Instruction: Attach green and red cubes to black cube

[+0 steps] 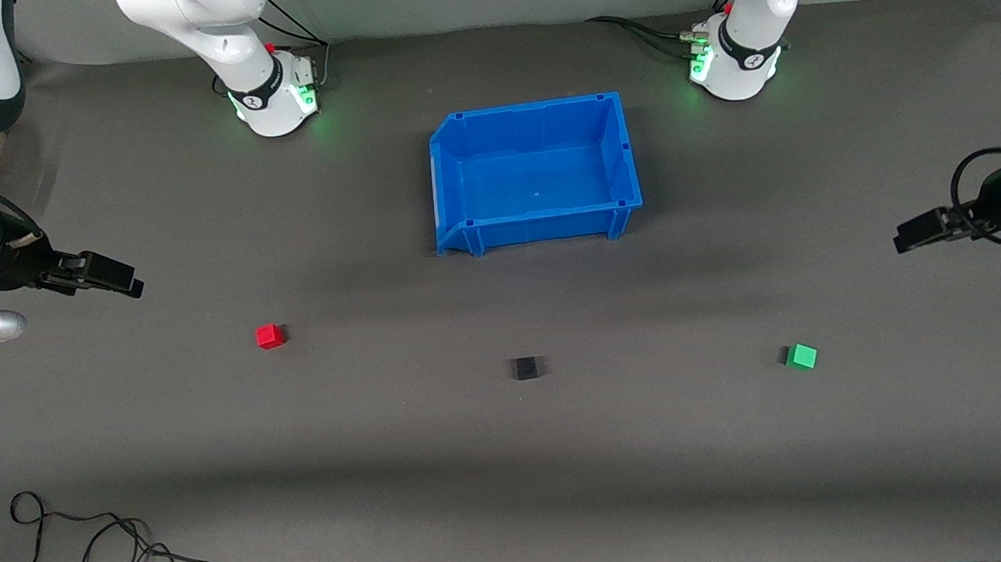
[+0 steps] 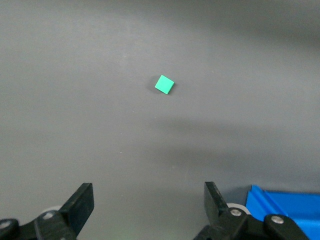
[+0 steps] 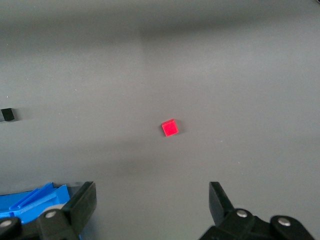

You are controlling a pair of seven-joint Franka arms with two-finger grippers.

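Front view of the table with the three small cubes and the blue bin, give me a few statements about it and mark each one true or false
1. The small matte black cube lies between the bright red cube and the bright green cube. True.
2. The green cube sits inside the blue plastic bin. False: it lies on the grey mat, toward the left arm's end of the table.
3. The red cube touches the black cube. False: they lie well apart on the mat.
4. The left end effector is open and holds nothing. True.
5. The right end effector is shut on the red cube. False: it is open and up in the air, with the red cube on the mat.
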